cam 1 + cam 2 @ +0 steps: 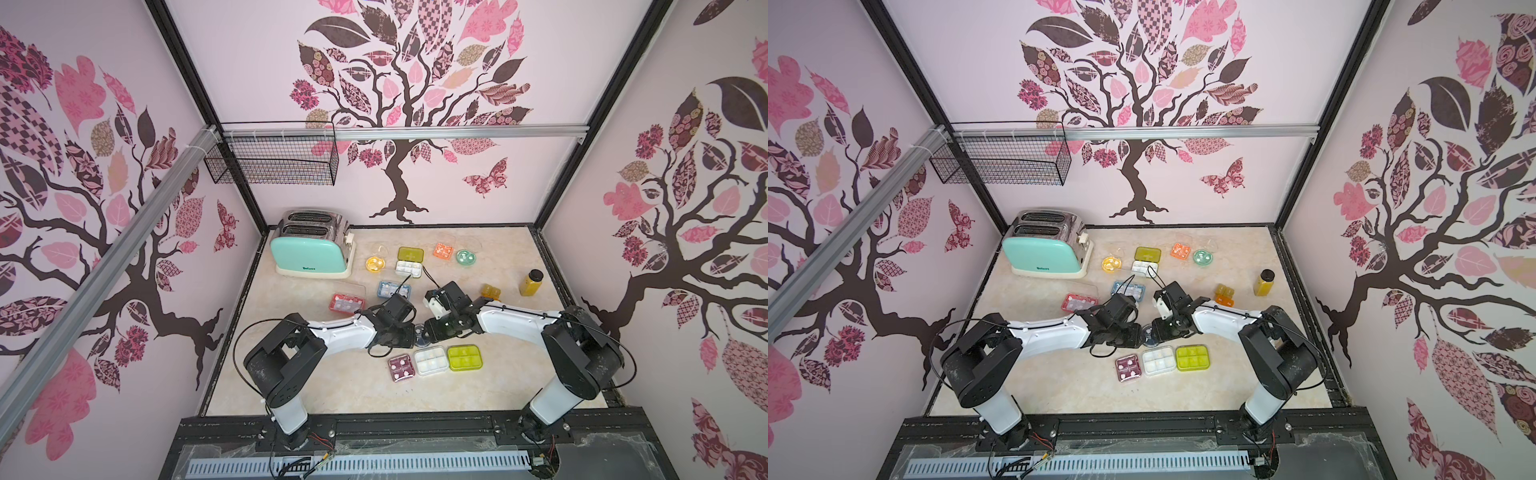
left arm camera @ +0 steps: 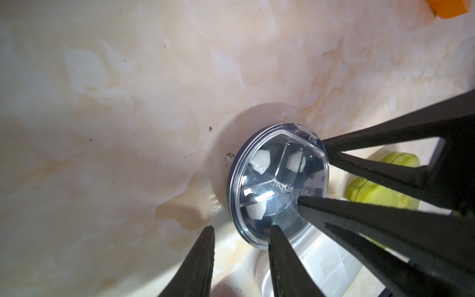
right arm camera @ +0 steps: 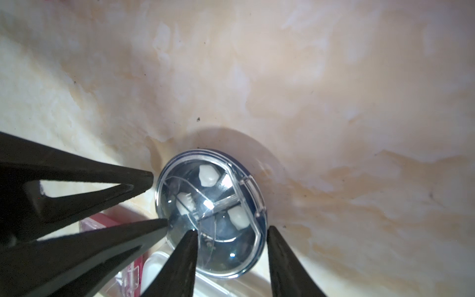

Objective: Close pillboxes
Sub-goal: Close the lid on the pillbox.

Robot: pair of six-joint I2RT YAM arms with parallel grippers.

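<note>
The round pillbox [image 2: 277,180] is flanked by the half-parted left gripper [image 2: 241,228] and right gripper [image 3: 231,230]; any pinch cannot be told. Pressed off-centre, it could be skidded and left unlatched.

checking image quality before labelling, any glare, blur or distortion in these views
Left wrist: a bright glare streak on the round pillbox lid, and the fingers look soft near the lens. Right wrist: similar lid glare, and the pillbox casts a round shadow on the table. Both top views: even light, fairly sharp, walls splayed by a wide-angle lens.
</note>
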